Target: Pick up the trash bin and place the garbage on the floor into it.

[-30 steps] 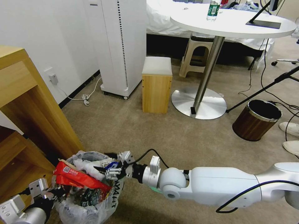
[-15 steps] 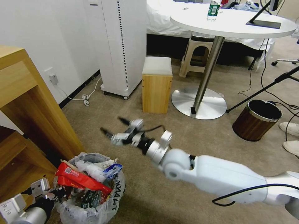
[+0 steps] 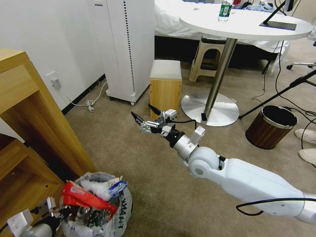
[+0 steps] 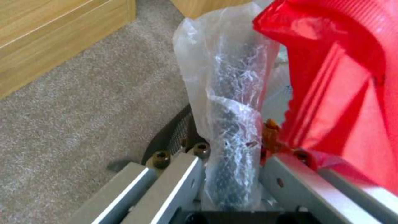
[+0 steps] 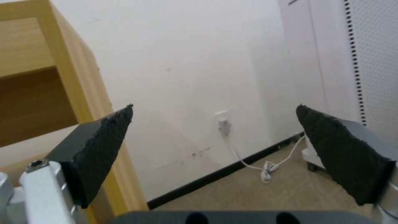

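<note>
Head view is showing the right gripper (image 3: 144, 117) hanging over bare floor (image 3: 141, 158), its fingers (image 5: 104, 146) spread wide and gripping nothing. The left gripper (image 4: 232, 174) is pinching the trash bin (image 3: 95, 207) by its bagged rim between closed fingers, probably keeping it steady, with garbage (image 3: 87, 196) heaped just beyond them.

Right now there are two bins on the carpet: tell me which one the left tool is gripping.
The small black bin lined with crinkly clear plastic, stuffed with red snack bags; the left tool clamps its rim. The brown wood-grain bin with the metal rim stands apart, untouched.
</note>
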Motion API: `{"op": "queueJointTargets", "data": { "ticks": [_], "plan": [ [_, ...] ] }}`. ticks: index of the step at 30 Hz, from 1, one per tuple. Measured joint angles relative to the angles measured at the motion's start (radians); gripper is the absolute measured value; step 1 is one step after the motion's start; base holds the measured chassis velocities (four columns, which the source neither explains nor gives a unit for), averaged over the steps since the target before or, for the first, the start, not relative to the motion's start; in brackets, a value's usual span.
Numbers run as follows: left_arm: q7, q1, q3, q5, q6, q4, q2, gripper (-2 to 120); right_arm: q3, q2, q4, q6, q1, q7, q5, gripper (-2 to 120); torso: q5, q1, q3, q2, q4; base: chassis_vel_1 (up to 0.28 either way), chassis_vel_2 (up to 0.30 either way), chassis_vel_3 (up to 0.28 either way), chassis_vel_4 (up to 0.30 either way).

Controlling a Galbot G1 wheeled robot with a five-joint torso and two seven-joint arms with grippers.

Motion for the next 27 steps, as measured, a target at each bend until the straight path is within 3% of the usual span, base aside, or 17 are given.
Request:
{"op": "queueJointTargets", "data": {
  "ticks": [5,15,19,27],
  "plan": [
    [-0.005,-0.031,0.011,-0.001,-0.004,0.062,0.019,1,0.045,-0.022,0.006,0.000,-0.038,0.007,-0.011,100,0.0010,0.000,0.000,0.000,0.0001,0.000,0.000,0.000,0.000],
    [0.012,-0.024,0.011,0.033,-0.015,0.087,0.016,3,0.067,-0.028,0.002,0.004,-0.060,0.009,-0.027,100,-0.0008,0.000,0.000,0.000,-0.0010,0.000,0.000,0.000,0.000],
    [0.045,0.001,0.005,0.143,-0.045,0.076,-0.004,23,0.070,-0.023,-0.002,0.009,-0.070,0.010,-0.039,100,-0.0022,0.000,0.000,0.000,-0.0010,0.000,0.000,0.000,0.000],
    [0.059,0.027,-0.021,0.195,-0.067,0.020,-0.014,47,0.074,-0.011,-0.008,0.017,-0.083,0.009,-0.054,100,-0.0011,0.000,0.000,0.000,-0.0005,0.000,0.000,0.000,0.000]
  ]
}}
